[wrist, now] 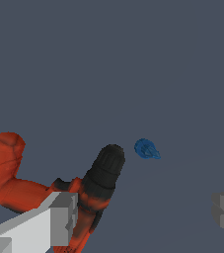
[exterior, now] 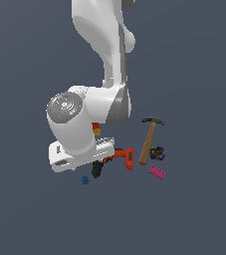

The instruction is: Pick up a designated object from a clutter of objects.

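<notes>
1. Blue block [wrist: 146, 148], my target, lies free on the grey floor just beside the drill [wrist: 101, 180] chuck, not touching it.
2. My fingers [wrist: 59, 220] are spread wide and empty, one over the drill body.
3. I judge this the approach step: next I must centre over the block, clear the drill, then descend.

The drill [exterior: 118, 159] is orange-red with a black chuck and black patches on its body. Just beside its chuck, the block [exterior: 85, 180] is plain blue. Beyond the drill, the hammer [exterior: 150, 140] has a light brown wooden handle and a dark grey head. Near the hammer's handle end, the brick [exterior: 158, 172] is pink, and a small piece [exterior: 158, 154] is dark with blue and orange specks. The arm [exterior: 92, 107] is white with grey joints. The floor [exterior: 194, 214] is uniform slate blue-grey.
</notes>
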